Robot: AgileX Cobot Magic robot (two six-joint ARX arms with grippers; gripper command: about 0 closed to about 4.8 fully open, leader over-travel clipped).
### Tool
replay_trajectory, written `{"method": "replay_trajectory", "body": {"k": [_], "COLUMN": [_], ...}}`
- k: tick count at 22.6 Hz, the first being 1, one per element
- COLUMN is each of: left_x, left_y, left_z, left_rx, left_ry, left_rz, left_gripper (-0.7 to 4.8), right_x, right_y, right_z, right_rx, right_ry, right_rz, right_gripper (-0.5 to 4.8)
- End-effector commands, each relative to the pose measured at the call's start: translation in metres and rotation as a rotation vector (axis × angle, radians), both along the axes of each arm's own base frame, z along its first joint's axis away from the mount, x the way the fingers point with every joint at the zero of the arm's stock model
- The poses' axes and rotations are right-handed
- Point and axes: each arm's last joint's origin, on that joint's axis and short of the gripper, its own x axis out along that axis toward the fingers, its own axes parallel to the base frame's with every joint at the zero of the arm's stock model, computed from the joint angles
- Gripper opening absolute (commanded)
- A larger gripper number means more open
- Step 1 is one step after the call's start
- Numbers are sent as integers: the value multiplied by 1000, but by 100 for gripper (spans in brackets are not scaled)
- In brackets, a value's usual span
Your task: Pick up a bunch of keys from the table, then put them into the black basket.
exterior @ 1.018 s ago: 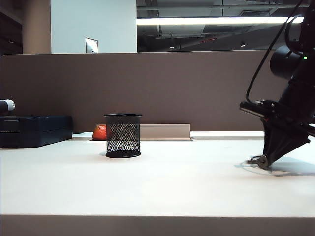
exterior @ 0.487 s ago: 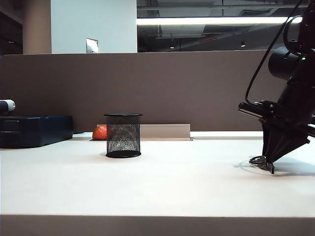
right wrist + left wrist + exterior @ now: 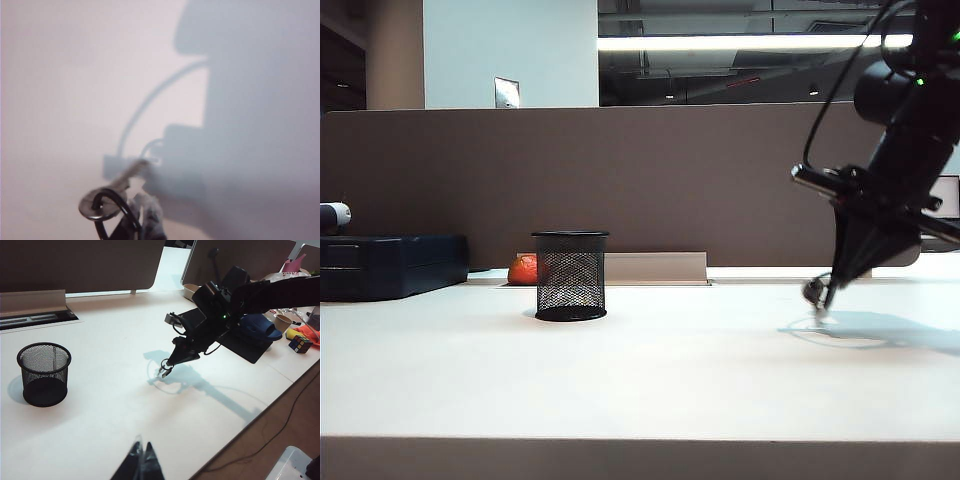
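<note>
Right arm reaching in from the upper right of the exterior view, forearm angled steeply downward and toward the middle, cable looping off its back. Right gripper [image 3: 823, 292] pointing down at a slant, fingertips pinched together and clear of the table [image 3: 620, 370]. Clamped between those tips, the bunch of keys [image 3: 813, 291], hanging just above the surface with a pale shadow spread on the table beneath. In the right wrist view, same grip seen close: right gripper [image 3: 142, 215] closed tight, bunch of keys [image 3: 112, 192] dangling from it, a round key head and a dark loop visible against the blurred white table [image 3: 60, 75]. Seen from the left wrist camera, right gripper [image 3: 167, 365] tilted down at the end of a bent black arm, bunch of keys [image 3: 163, 371] hanging off the tips over the open table [image 3: 100, 420].

Black basket [image 3: 570, 276] standing upright on the table, well apart from the keys, toward the left of the exterior view; also upright in the left wrist view [image 3: 44, 373]. Orange round object [image 3: 523, 269] just behind the basket, dark box [image 3: 390, 264] at far left.

Left gripper [image 3: 141, 460] held above the table near its front edge, fingers drawn together, holding nothing.
</note>
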Motion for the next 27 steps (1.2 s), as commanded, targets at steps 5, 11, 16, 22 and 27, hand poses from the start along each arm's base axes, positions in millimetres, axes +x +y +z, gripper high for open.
{"method": "replay_trajectory", "body": {"k": [5, 11, 16, 22, 27], "left_x": [-1, -1, -1, -1, -1], "left_y": [0, 0, 0, 0, 0], "left_z": [2, 2, 2, 2, 2], "left_rx": [2, 2, 2, 2, 2], "left_ry": [-18, -18, -18, -18, -18], "left_rz": [-4, -4, -4, -3, -3], "left_gripper": [-6, -6, -5, -6, -6], "right_x": [8, 8, 8, 6, 5], "right_y": [21, 46, 67, 92, 112], "right_z": [40, 59, 82, 110, 119], "right_rx": [58, 86, 118, 153, 213], "right_ry": [-81, -141, -211, -325, -396], "right_rz": [78, 150, 211, 274, 284], "right_gripper": [-6, -6, -6, -6, -6]}}
